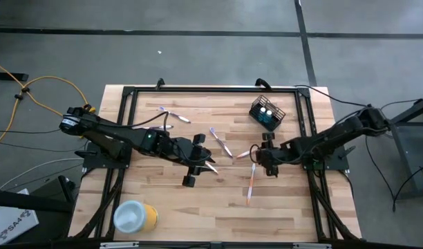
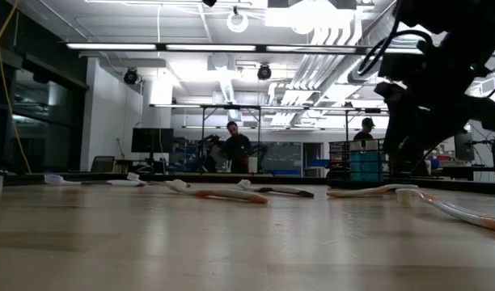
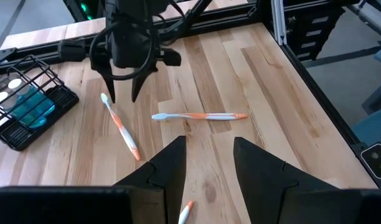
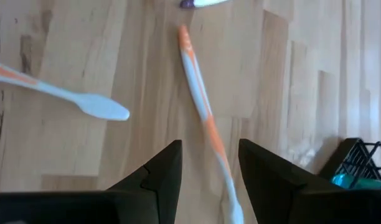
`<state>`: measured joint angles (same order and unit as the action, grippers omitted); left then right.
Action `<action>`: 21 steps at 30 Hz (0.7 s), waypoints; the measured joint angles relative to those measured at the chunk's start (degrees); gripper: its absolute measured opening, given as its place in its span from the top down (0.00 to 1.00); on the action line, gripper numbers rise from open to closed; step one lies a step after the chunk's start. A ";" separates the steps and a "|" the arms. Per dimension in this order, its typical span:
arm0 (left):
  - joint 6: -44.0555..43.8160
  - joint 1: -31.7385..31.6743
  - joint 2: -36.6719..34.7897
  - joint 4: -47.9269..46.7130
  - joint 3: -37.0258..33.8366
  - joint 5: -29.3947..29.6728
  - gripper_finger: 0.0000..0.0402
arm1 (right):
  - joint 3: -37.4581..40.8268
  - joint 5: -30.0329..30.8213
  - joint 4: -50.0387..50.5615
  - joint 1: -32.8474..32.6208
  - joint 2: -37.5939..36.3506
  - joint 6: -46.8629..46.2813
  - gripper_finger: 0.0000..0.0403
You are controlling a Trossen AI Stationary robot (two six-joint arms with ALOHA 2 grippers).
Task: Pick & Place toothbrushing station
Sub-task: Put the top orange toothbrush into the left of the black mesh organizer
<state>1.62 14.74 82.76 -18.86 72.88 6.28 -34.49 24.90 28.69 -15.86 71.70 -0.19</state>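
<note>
The black wire-mesh holder [image 1: 267, 113] with two blue tubes stands upright at the far right of the table; it also shows as the holder [image 3: 25, 102]. Several thin toothbrushes lie flat on the wood. My right gripper [image 4: 209, 180] is open and points steeply down over the head end of an orange-and-white toothbrush [image 4: 203, 112], its fingertips [image 3: 136, 93] a hand's width above the wood. That toothbrush [image 1: 242, 153] lies mid-table. My left gripper [image 3: 209, 162] is open, higher up at mid-table [image 1: 210, 163], above the end of another toothbrush [image 3: 185, 211].
Another orange toothbrush [image 1: 251, 181] lies nearer the front edge, a purple one [image 1: 222, 140] at the centre and two more [image 1: 173, 114] far left. A yellow cylinder with a white top [image 1: 135, 216] lies at the near left corner. A black frame [image 1: 198, 90] rims the table.
</note>
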 joint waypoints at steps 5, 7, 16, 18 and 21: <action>-0.16 0.00 0.00 0.02 -0.02 0.00 0.68 | 3.43 1.68 -5.85 -0.04 0.00 0.32 0.63; -0.16 0.00 0.00 0.01 -0.02 0.00 0.68 | 4.63 2.24 -7.81 0.03 0.00 0.86 0.63; -0.16 0.00 0.00 0.00 -0.02 0.00 0.68 | 8.65 2.25 -13.14 0.90 0.00 2.32 0.63; -0.16 0.00 0.00 0.01 -0.02 0.00 0.68 | 9.65 2.21 -14.19 0.90 0.00 3.54 0.63; -0.16 0.00 0.00 -0.01 -0.02 0.00 0.68 | 10.40 3.63 -16.58 0.80 0.00 5.62 0.63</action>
<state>1.45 14.74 82.76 -18.87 72.86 6.28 -24.09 28.53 12.11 -15.06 71.70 5.43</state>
